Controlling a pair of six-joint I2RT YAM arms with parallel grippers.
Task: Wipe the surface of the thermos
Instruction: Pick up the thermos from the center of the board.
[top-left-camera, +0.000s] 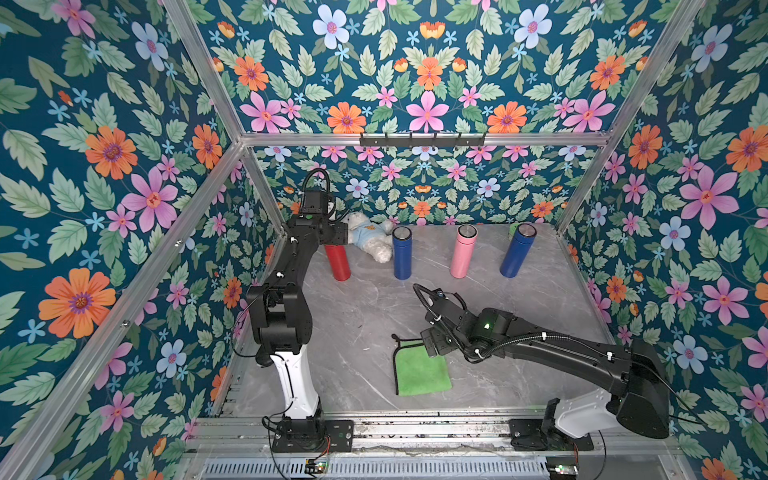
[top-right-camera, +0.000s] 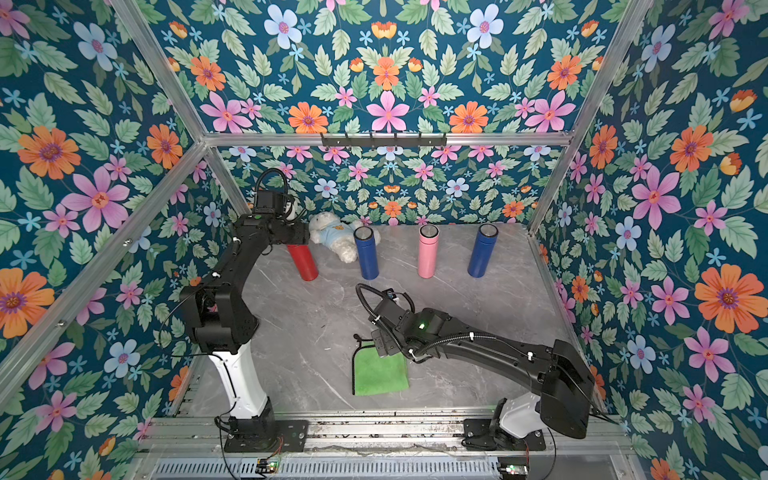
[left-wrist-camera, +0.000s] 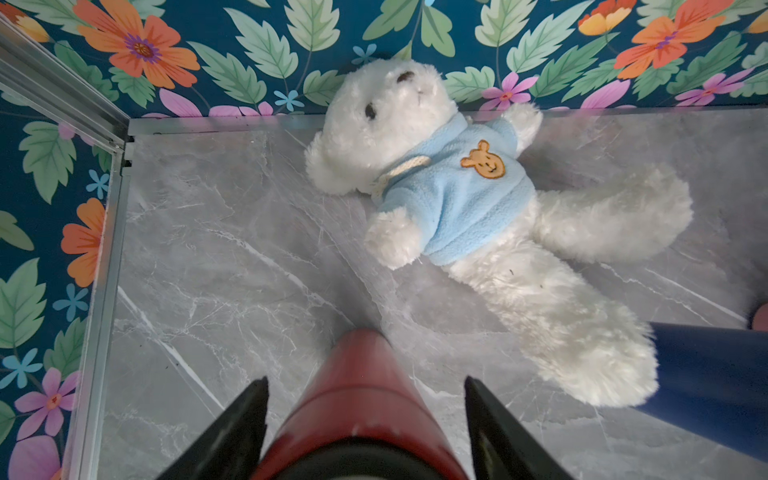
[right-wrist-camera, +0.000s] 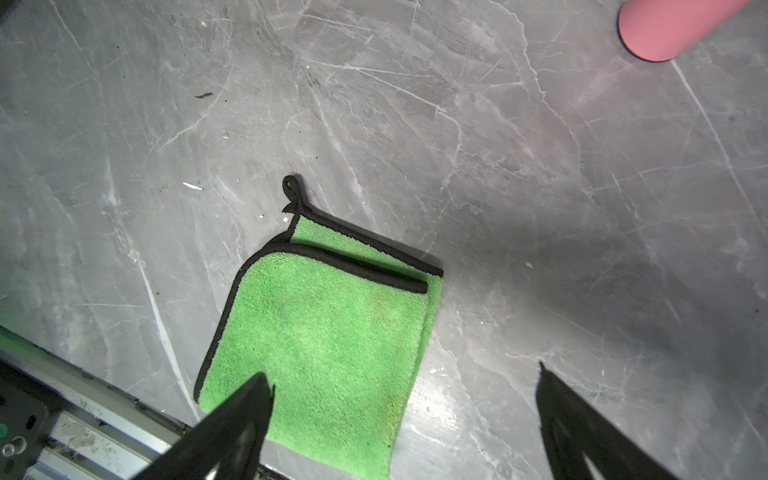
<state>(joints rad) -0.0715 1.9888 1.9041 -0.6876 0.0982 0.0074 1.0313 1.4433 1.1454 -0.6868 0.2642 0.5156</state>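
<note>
Figure. Objects on the counter (top-left-camera: 365, 307), counted by kind: four thermoses, one toy, one cloth.
Thermoses, four: one red thermos (top-left-camera: 337, 262), one pink thermos (top-left-camera: 462, 255), and two blue, the left blue thermos (top-left-camera: 402, 257) and the right blue thermos (top-left-camera: 516, 255). One white plush bear (top-left-camera: 368, 239). One green cloth (top-left-camera: 422, 372). Robot arms, two: left arm (top-left-camera: 282, 291), right arm (top-left-camera: 540, 345).

white teddy bear (left-wrist-camera: 457, 199), marble tabletop (left-wrist-camera: 208, 270), floral walls (top-left-camera: 428, 62)

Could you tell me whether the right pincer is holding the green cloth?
No, the right pincer stands open above the folded green microfibre cloth, which lies flat on the grey marble table.
</note>
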